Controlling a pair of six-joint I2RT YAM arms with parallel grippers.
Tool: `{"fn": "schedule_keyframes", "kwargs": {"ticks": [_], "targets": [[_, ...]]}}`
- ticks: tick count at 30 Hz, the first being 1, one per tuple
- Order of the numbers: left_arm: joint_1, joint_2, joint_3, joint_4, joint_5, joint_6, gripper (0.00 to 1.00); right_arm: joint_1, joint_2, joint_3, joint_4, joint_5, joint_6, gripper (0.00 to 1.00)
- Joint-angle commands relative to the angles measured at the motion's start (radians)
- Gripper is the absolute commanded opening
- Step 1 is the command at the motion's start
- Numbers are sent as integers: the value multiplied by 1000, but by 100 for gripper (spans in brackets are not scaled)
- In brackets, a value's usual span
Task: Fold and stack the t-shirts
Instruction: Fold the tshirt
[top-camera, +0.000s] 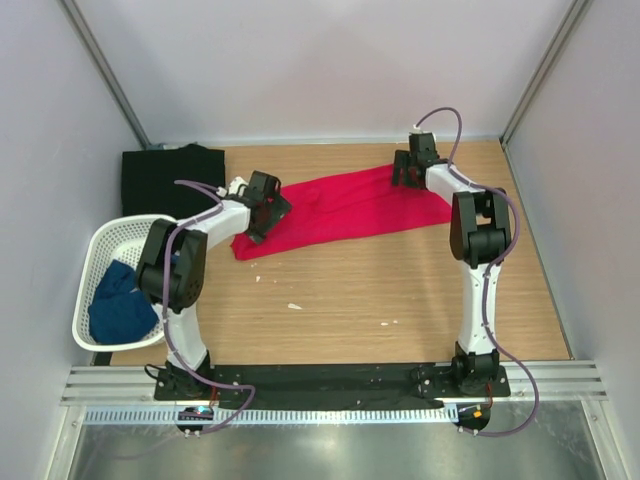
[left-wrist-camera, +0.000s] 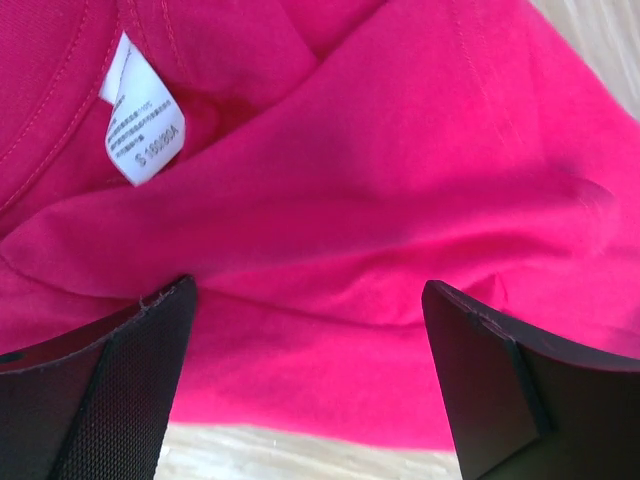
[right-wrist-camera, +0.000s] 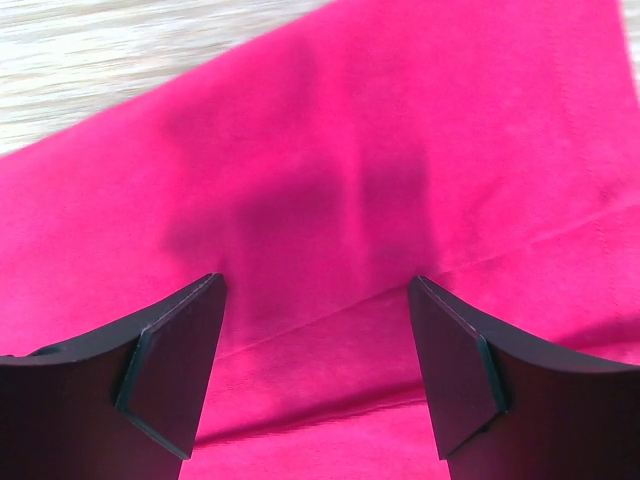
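The bright red t-shirt (top-camera: 340, 208) lies stretched in a long band across the middle of the table. Its white neck label (left-wrist-camera: 140, 125) shows in the left wrist view. My left gripper (top-camera: 262, 225) hovers over the band's left end, open, with only red cloth (left-wrist-camera: 400, 180) under the wide-apart fingers (left-wrist-camera: 308, 290). At the band's right end my right gripper (top-camera: 405, 178) is also open, its jaws (right-wrist-camera: 315, 282) standing over a fold in the red cloth (right-wrist-camera: 330, 180) and holding nothing. A black t-shirt (top-camera: 170, 175) lies folded at the back left. In the basket there is a dark blue t-shirt (top-camera: 120, 300).
A white mesh basket (top-camera: 98, 250) stands at the table's left edge beside the left arm. Small white scraps (top-camera: 294, 306) lie on the wood in front of the red shirt. Grey walls close in the table on three sides.
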Motion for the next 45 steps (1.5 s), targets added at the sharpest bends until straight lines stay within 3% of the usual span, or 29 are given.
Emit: {"fn": "schedule_keyframes", "kwargs": {"ticks": [1, 9, 14, 18, 24, 28, 31, 34, 40, 45], "targets": [[5, 41, 54, 31, -52, -36, 95, -6, -13, -17, -42, 74, 31, 80], [20, 163, 129, 12, -23, 17, 95, -6, -171, -330, -50, 97, 94, 78], [37, 306, 340, -46, 129, 229, 93, -6, -304, -511, -73, 105, 195, 77], [39, 422, 500, -107, 215, 384, 92, 9, -440, -753, -36, 46, 287, 76], [39, 571, 809, -262, 298, 615, 91, 84, -596, -919, -67, 25, 341, 76], [32, 666, 957, -296, 371, 681, 91, 231, -650, -932, -158, 78, 387, 76], [26, 711, 1054, -298, 402, 682, 92, 292, -700, -939, -205, 27, 403, 76], [26, 742, 1124, -281, 426, 645, 93, 308, -774, -942, -278, 12, 404, 76], [26, 780, 1172, -218, 381, 530, 93, 311, -898, -811, -546, 148, 484, 76], [25, 779, 1232, -205, 442, 475, 93, 313, -987, -706, -497, -2, 379, 77]]}}
